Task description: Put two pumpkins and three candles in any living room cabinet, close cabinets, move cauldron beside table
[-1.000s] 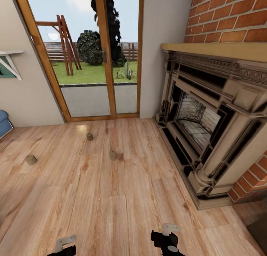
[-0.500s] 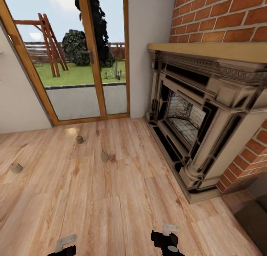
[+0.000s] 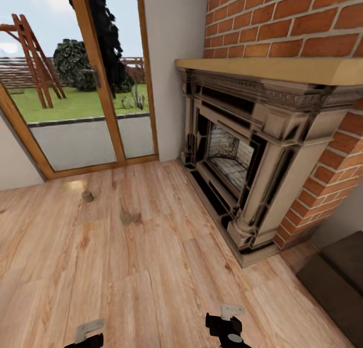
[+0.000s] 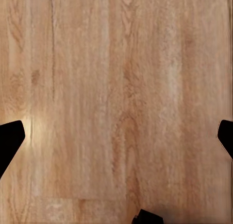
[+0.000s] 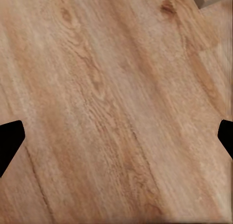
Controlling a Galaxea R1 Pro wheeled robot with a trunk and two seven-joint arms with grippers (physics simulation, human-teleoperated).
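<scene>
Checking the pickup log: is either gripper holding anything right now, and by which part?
Nothing is held. Left gripper and right gripper are both open over bare wooden floor; two candles sit ahead, untouched.

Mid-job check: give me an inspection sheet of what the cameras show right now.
Surface: light wooden plank floor, bare under both wrist cameras.
Job's things: two short tan cylindrical candles standing on the floor, one nearer the glass door, one closer in, apart.
Clutter: nothing seen.
Grippers: left gripper and right gripper have jaws spread wide, holding nothing.
Cables: nothing seen.
Surroundings: ornate stone fireplace in a red brick wall, wood-framed glass door onto a garden, dark low unit.
</scene>
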